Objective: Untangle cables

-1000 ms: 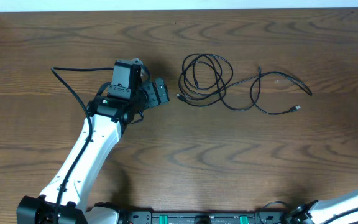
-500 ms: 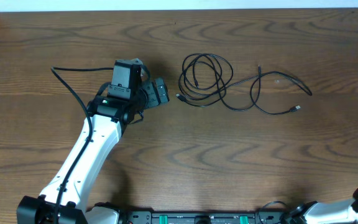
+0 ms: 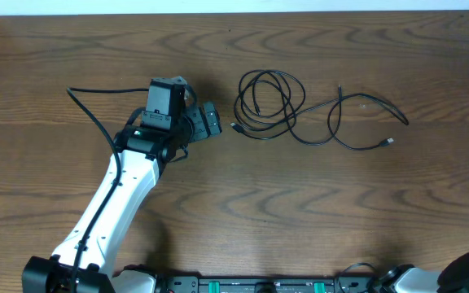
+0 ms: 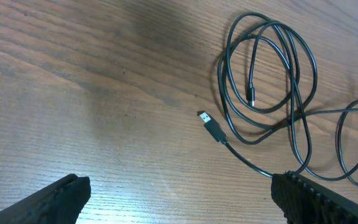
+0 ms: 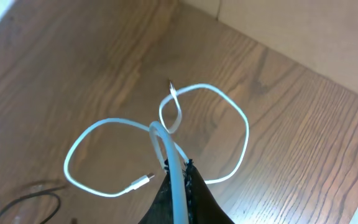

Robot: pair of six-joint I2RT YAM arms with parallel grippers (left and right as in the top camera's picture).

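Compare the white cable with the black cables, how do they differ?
The white cable is pinched in the shut right gripper; the black cables lie free on the table. The white cable forms two open loops; the black cables overlap in a coil. Both are thin with small plugs.

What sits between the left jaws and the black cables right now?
Nothing visible. Only bare table lies between the open left jaws and the black cables; their nearest plug lies free on the wood.
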